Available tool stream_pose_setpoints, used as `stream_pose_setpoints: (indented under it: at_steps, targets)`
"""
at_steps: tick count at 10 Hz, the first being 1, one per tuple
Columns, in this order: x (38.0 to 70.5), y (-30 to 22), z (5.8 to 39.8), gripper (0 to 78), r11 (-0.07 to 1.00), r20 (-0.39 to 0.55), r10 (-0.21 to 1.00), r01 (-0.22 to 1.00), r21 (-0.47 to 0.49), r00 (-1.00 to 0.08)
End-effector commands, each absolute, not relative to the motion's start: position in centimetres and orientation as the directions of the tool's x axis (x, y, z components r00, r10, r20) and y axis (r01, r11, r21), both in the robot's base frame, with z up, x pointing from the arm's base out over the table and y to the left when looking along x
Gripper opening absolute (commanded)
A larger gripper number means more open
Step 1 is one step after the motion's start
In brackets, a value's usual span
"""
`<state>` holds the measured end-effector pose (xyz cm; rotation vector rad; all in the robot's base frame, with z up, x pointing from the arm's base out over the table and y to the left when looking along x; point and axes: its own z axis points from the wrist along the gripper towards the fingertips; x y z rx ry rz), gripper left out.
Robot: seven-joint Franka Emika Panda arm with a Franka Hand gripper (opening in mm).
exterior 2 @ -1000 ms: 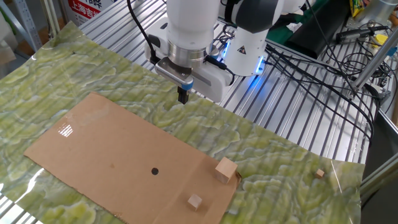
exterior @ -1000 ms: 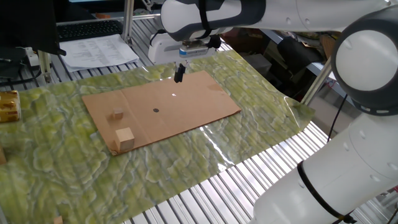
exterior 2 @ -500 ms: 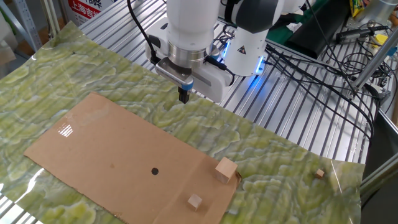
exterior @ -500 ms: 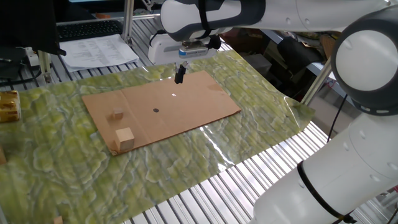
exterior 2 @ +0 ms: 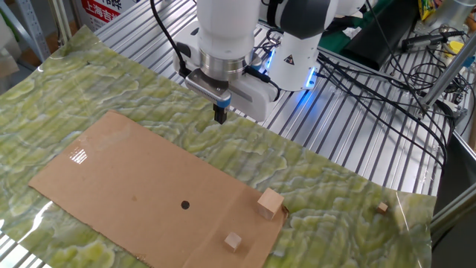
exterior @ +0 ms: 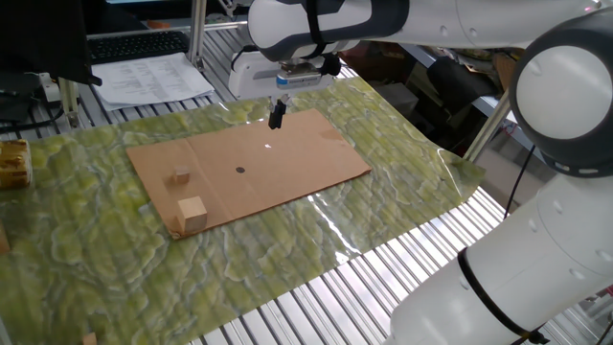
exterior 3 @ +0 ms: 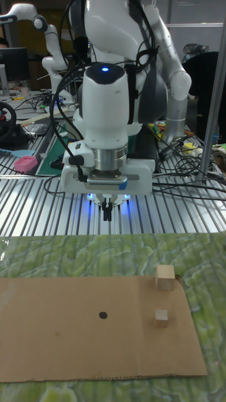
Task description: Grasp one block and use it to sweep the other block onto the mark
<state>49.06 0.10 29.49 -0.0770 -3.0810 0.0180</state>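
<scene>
The larger pale cube (exterior: 192,213) (exterior 2: 271,203) (exterior 3: 164,277) stands at one end of the brown cardboard sheet (exterior: 297,158), right at its edge. The small pale block (exterior: 180,177) (exterior 2: 233,240) (exterior 3: 161,317) lies a short way from it on the sheet. The dark round mark (exterior: 239,171) (exterior 2: 184,205) (exterior 3: 103,315) is near the sheet's middle. My gripper (exterior: 276,119) (exterior 2: 220,115) (exterior 3: 108,215) hangs above the sheet's far long edge, well away from both blocks. Its fingers are together and hold nothing.
A green patterned mat (exterior 2: 335,186) covers the slatted metal table under the cardboard. A small wooden scrap (exterior 2: 381,208) lies on the mat. A yellow object (exterior: 11,163) sits at the mat's edge, and papers (exterior: 153,77) lie behind. Cables (exterior 2: 387,67) run beside the robot base.
</scene>
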Motion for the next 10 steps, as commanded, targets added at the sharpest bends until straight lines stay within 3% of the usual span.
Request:
stream_pose_setpoints:
  at_steps: [1, 10]
  targets:
    - [49.12, 0.1, 29.61, 0.0, 0.999, 0.058, 0.048, 0.048, 0.001, -0.997]
    - [49.11, 0.1, 29.6, 0.0, 0.999, 0.055, 0.043, 0.043, 0.003, -0.998]
